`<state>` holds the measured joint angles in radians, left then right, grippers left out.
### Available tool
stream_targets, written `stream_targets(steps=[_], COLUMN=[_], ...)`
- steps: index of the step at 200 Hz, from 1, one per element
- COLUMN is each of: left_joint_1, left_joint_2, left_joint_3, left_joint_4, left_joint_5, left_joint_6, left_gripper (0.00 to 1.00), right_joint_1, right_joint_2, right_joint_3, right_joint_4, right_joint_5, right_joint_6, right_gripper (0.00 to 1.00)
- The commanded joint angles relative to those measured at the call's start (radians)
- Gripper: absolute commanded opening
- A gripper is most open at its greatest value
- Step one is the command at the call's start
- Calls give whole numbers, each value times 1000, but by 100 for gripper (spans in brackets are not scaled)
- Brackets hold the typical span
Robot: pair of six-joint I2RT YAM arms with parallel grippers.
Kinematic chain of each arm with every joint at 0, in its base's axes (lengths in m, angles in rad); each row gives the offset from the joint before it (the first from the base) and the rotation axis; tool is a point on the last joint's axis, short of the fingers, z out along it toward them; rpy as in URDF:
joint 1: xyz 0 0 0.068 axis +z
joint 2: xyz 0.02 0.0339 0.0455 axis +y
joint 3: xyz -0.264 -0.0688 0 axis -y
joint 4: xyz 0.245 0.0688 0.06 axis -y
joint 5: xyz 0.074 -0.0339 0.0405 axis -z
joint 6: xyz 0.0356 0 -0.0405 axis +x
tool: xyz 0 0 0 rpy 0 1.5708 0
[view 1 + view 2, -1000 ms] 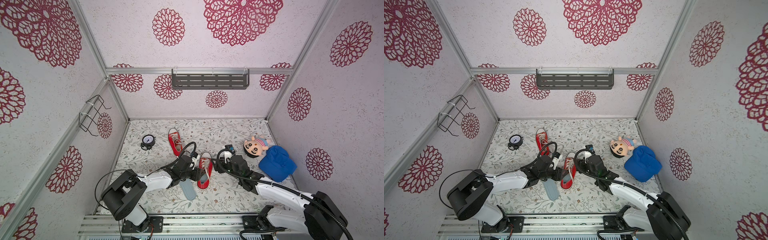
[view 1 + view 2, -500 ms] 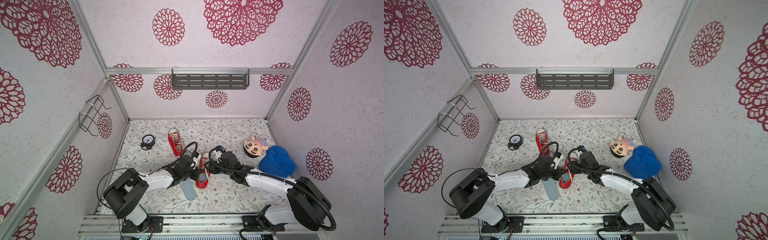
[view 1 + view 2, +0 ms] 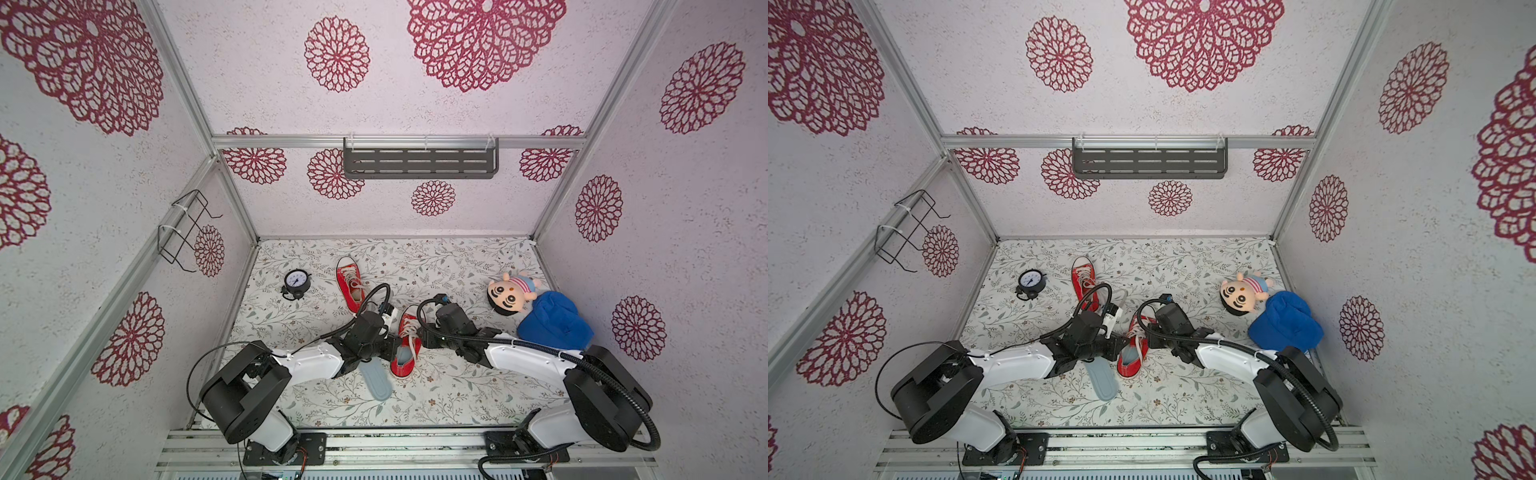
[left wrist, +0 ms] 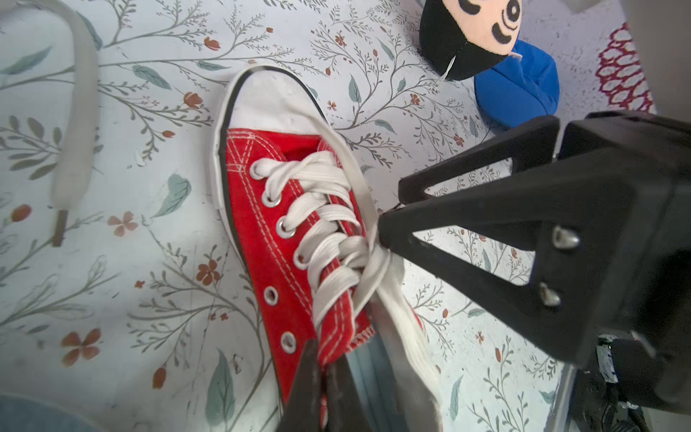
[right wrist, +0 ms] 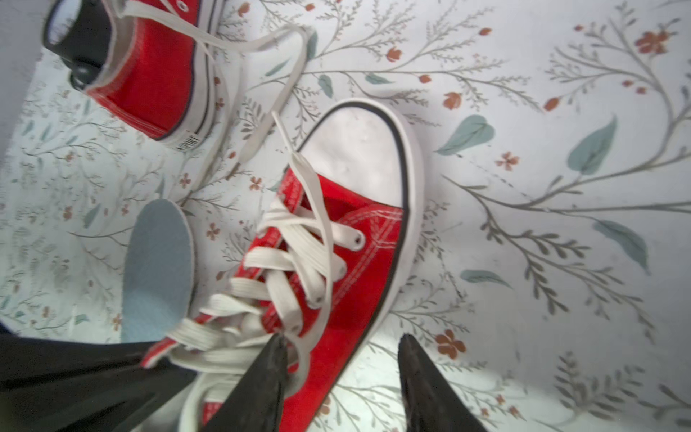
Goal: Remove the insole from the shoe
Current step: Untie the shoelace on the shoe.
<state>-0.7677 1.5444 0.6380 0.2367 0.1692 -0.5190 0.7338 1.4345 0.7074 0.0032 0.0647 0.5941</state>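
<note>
floral-printed paper covers the table (image 3: 457,386). near its right wall lies a plush doll (image 3: 548,320) with a blue body and a black-haired head. two red canvas shoes come next. the far shoe (image 3: 351,284) lies toward the back with its laces loose, and the near shoe (image 3: 409,336) lies between the two arms, toe toward the back wall. the left gripper (image 4: 323,359) is pinched closed on the red canvas rim of the near shoe, beside the last eyelet. the right gripper (image 5: 342,338) has its jaws apart astride the shoe's other side, one finger in among the white laces and the other over the table outside the sole. a grey-blue insole (image 3: 402,356) shows inside the near shoe's opening, at the heel end. a loose insole (image 3: 376,382) of the same colour lies flat on the table just beside that shoe, on the left arm's side. a small black clock (image 3: 296,282) sits left of the far shoe.
</note>
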Motion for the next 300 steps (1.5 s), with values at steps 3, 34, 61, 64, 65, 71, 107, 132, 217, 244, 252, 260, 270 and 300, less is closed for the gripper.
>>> stream_targets(steps=[3,34,61,64,65,71,107,132,217,244,252,260,270,300], left_joint_1=[-11,-14,-25,-26,-27,-31,-42,-47,-48,-50,-49,-49,-49,-48], left_joint_2=[-37,-42,-56,-59,-58,-61,-62,-59,-60,-60,-61,-61,-61,-57], left_joint_3=[-6,-9,-14,-14,-14,-14,-8,-6,-9,-11,-13,-15,-18,-17], left_joint_4=[65,73,82,82,82,82,82,82,76,68,66,65,62,58], left_joint_5=[-4,9,12,11,11,9,2,-8,-35,-53,-59,-67,-77,-74], left_joint_6=[-14,-13,-9,-9,-9,-9,-10,-12,-21,-30,-34,-37,-41,-45], left_gripper=[0,0,0,0,0,0,0,0,0,0,0,0,0,0], right_joint_1=[3,1,-1,-2,-2,-3,-1,13,11,-11,-23,-37,-57,-97], right_joint_2=[-40,-65,-127,-132,-133,-138,-80,-16,-35,-82,-104,-128,-154,-183], right_joint_3=[8,24,2,-2,-3,-5,8,28,45,68,73,72,70,58], right_joint_4=[-96,-136,-26,-10,-6,14,106,104,-92,-180,-203,-219,-234,-247], right_joint_5=[104,139,3,-17,-22,-56,-204,-215,-93,-30,-14,-6,-1,-27], right_joint_6=[-22,-27,-43,-40,-39,-27,78,131,106,62,48,36,21,-14], right_gripper=[49,49,52,53,54,55,58,57,1,0,0,0,4,12])
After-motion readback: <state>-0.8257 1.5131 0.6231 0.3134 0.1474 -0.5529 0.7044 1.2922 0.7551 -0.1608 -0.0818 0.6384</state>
